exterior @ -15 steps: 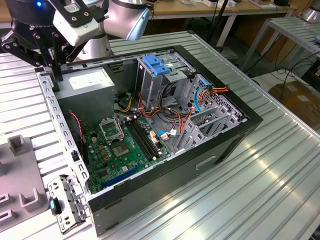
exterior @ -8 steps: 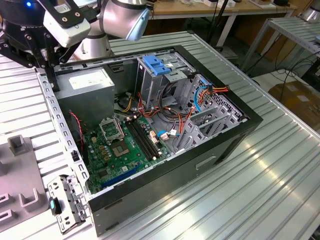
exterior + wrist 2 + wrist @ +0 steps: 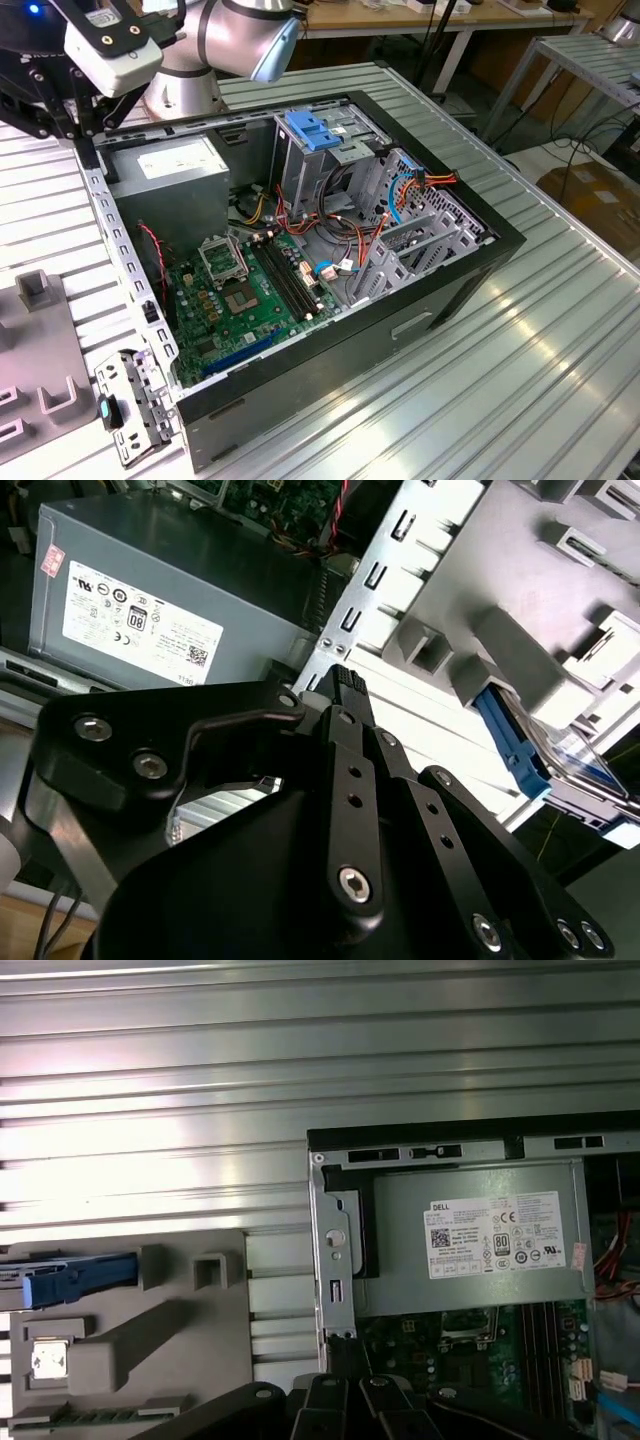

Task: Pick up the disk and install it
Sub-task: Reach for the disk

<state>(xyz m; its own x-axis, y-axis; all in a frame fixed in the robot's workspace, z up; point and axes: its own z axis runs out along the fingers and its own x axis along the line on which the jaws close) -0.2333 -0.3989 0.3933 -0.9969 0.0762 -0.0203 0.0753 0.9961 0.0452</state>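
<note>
Since the disk is lodged on edge in 1 slot of the grey fixture, it is judged to have been parked there so that it is offered at a known place with its body free to be gripped. Its blue side rail is seen against the fixture's wall in both wrist views. It has not yet been lifted, and no step of the installing is judged to be done. The fixture is laid on the ribbed table at the exterior view's left of the computer case, with a strip of bare table between the 2. The case is laid on its side with the panel off, presumably so that its inside can be reached from above. A blue bracket is seated on the drive cage at the far side, right of the power supply. The gripper is held above the case's edge beside the power supply, well apart from the disk. Its fingertips appear to be pressed together, and nothing is grasped between them.
</note>
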